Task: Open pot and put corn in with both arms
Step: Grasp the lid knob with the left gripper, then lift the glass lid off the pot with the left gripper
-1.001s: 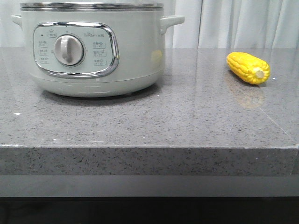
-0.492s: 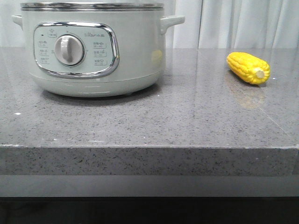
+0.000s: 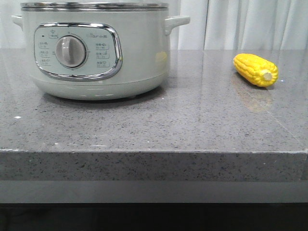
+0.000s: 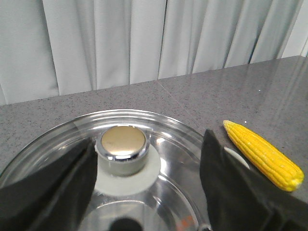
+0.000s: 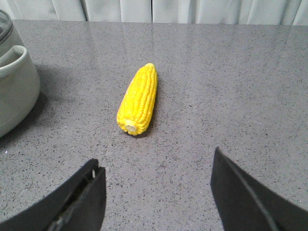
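Left gripper [image 4: 147,168] spread wide around lid knob [image 4: 122,144], right gripper [image 5: 156,192] wide before corn [image 5: 138,99] mid-frame; pot [image 3: 96,48] unopened, nothing done

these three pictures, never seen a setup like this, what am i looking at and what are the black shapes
It is a two-armed robot seen by three cameras at one moment. The front camera looks across a grey speckled stone counter at a large pale greenish-white electric pot and a short bright yellow corn cob. The other two cameras sit on the wrists; the black shapes are gripper fingers. The left gripper is above the pot's glass lid, open, its fingers either side of the round silver lid knob. The right gripper is open, near the corn cob. Nothing is held.
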Tool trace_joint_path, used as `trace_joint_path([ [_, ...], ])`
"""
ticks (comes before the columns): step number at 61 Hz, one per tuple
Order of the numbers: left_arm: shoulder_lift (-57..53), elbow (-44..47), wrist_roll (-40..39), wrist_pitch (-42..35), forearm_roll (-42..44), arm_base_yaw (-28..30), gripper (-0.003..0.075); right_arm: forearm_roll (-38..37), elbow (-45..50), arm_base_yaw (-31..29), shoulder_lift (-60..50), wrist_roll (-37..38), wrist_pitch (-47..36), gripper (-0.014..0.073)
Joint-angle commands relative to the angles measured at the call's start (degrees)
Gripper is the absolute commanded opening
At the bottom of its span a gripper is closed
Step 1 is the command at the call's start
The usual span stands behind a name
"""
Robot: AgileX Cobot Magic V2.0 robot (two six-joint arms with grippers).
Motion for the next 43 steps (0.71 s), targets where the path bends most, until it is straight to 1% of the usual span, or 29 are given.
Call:
trace_joint_path([
  [1,2.34,-5.37,0.06,-5.03,-0.54,0.34,0.046,-0.4,-1.88,-0.21,0.43,-0.32,-4.01,0.0491],
  [15,10.59,-10.78,0.06,-4.91,-2.2,1.63,0.046,-0.4,-1.88,-0.21,0.43,-0.32,-4.07,0.0491],
  [32,14.87,-11.01,0.06,-5.61,-2.18,1.63,0.0455,-0.4,-1.88,-0.21,0.43,-0.32,-4.19,0.0491],
  [34,14.91,-11.01,0.06,-5.75,-2.18,1.63,0.0436,-0.4,-1.88,-0.21,0.43,-0.32,-4.19,0.0491],
  [41,15.26,-11.01,0.06,-6.77,-2.18,1.63,0.0293,-0.4,-1.88,-0.21,0.43,-0.32,-4.19,0.0491],
  [43,15.26,-11.01,0.06,-6.77,-2.18,1.63,0.0264,-0.4,-1.88,-0.21,0.43,-0.32,-4.19,0.0491],
])
